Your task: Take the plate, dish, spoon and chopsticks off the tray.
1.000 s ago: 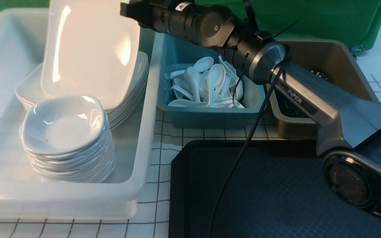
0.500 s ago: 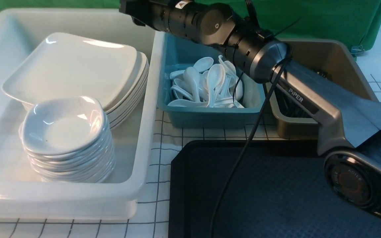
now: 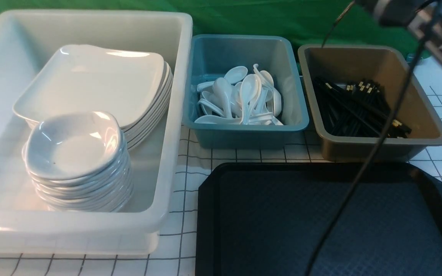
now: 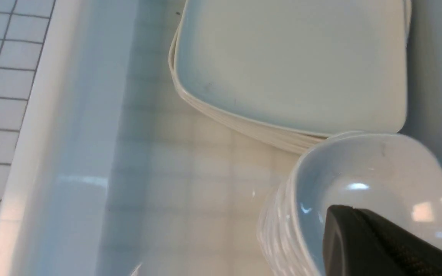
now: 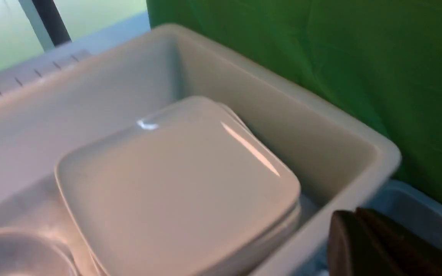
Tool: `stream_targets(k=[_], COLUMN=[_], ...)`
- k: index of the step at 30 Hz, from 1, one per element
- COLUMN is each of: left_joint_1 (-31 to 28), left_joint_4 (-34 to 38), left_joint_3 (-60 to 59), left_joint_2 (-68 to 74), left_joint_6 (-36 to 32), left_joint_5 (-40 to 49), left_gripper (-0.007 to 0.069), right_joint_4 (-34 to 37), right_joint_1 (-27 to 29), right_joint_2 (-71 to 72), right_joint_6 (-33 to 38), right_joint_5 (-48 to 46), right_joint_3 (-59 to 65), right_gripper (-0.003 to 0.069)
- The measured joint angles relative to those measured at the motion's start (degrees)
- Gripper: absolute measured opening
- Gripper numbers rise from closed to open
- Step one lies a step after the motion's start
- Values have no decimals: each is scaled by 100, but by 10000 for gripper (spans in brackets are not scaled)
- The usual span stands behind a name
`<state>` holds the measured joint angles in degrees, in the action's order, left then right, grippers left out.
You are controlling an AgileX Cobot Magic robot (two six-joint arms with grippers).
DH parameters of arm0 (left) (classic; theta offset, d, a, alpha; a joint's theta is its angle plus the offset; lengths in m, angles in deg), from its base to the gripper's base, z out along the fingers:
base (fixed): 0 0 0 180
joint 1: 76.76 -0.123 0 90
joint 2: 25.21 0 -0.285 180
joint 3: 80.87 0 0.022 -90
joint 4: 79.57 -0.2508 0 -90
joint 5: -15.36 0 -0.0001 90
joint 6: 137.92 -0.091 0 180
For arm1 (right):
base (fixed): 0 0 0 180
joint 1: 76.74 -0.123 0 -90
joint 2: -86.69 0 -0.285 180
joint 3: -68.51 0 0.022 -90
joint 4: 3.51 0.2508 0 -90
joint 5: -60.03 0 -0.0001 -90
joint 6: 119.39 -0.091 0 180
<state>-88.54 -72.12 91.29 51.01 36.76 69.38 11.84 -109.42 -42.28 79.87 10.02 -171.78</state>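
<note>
Nearest, tray: bare in front view; nothing on it to lift.
Dishes: stacked in white bin, near end.
Left gripper: over dishes; closed, empty.
Plate: flat atop plate stack, same bin, behind dishes.
Spoons: heaped in blue bin.
Chopsticks: bundled in brown bin.
Right gripper: closed, no item seen in it.
Progress: clearing looks done; nothing apparently left but pulling arms back.

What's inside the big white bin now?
Inside the white bin: a stack of large square plates at the back, a stack of small dishes in front. The lower plates and dishes show only as edges; the bin floor beneath both stacks is hidden.
</note>
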Motion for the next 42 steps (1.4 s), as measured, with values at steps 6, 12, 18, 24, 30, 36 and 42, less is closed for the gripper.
stream_targets(k=[6,12,18,24,30,36,42], left_joint_1=[-342,-591,-591,-591,-591,-654,-523], left_joint_4=[-266,-295,-154,225,812,674,965], left_joint_3=[0,24,398,837,1145,1757,2086], left_joint_2=[987,2209,3278,3867,4100,4066,3261], left_joint_6=[191,275,275,248,-421,-516,-926], left_joint_5=[-409,-941,-1307,-1521,-2015,-1324,-348], left_gripper=[-2,-2,-2,-2,-2,-2,-2], right_joint_4=[-329,-331,-229,-161,-160,-321,-2107], right_joint_1=[416,520,341,161,130,126,119], right_joint_2=[775,1373,1736,1933,1987,2052,2494], right_joint_6=[22,22,28,38,-104,-169,-1197], right_joint_5=[-1733,-1964,-1980,-1980,-1983,-2003,-2008], right_joint_3=[6,103,103,120,148,166,166], right_gripper=[7,7,7,7,8,5,4])
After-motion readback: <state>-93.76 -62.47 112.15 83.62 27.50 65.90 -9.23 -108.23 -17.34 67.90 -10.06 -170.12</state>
